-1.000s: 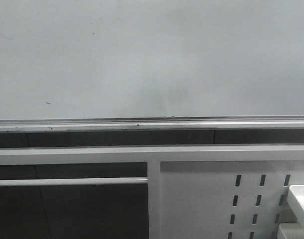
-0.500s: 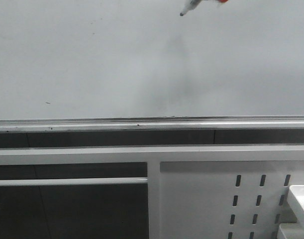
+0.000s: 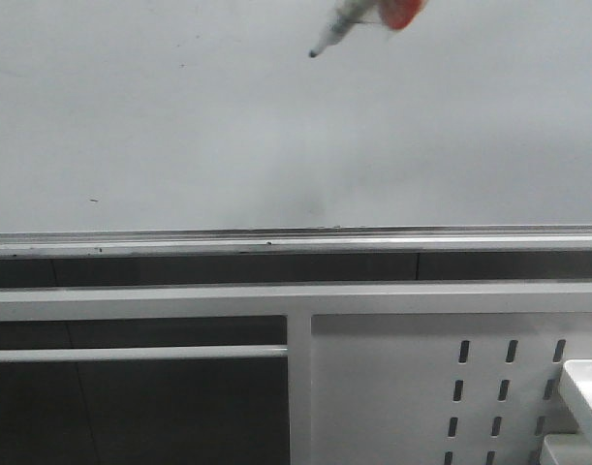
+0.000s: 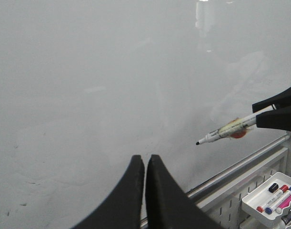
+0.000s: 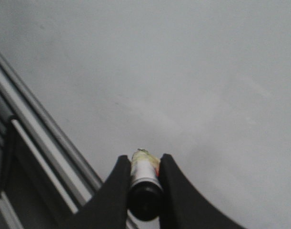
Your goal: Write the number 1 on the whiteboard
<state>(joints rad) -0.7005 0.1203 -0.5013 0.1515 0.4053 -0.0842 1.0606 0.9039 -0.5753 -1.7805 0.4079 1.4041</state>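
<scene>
Near the whiteboard [image 3: 179, 126], no stroke yet.
We keep right hand [image 5: 144, 179] clamped on marker [image 4: 228, 130] rear; light, stiff, slick barrel. Left hand [image 4: 145, 164] together, empty.

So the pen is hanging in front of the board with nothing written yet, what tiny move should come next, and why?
Probably easing the marker forward until its tip meets the whiteboard. The right end effector is shut on the marker, the tip looks just off the surface, and no stroke shows yet. The left end effector holds nothing.
</scene>
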